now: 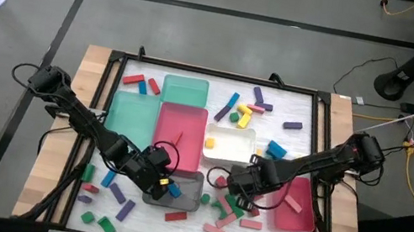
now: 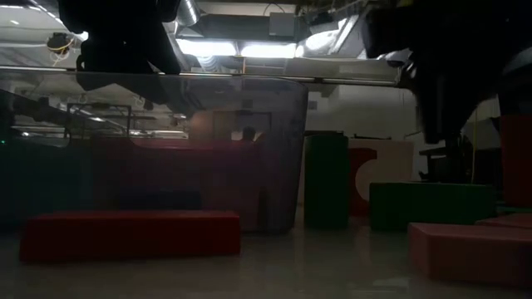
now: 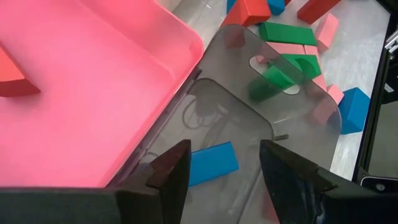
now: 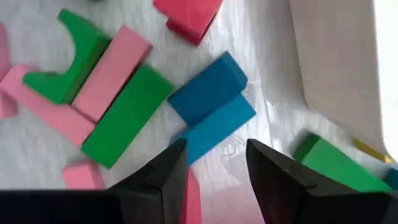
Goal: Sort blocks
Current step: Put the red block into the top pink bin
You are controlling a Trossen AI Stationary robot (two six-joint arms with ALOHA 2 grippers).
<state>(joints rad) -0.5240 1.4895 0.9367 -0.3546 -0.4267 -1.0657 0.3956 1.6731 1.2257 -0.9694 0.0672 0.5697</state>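
Left claw (image 3: 221,168) spread over grey tray (image 3: 292,124), blue bar (image 3: 211,165) looks just dropped; right claw (image 4: 211,165) spread, empty, next needs closing on blue block (image 4: 208,93).

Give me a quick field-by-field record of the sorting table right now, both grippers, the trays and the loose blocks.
left gripper: open, empty, over the grey tray
grey tray contents: one blue block
right gripper: open, empty, above the blue blocks on the table
pink tray: next to the grey tray, holds a red block
white tray: holds a yellow block
loose blocks: green bar, pink bar, green arch
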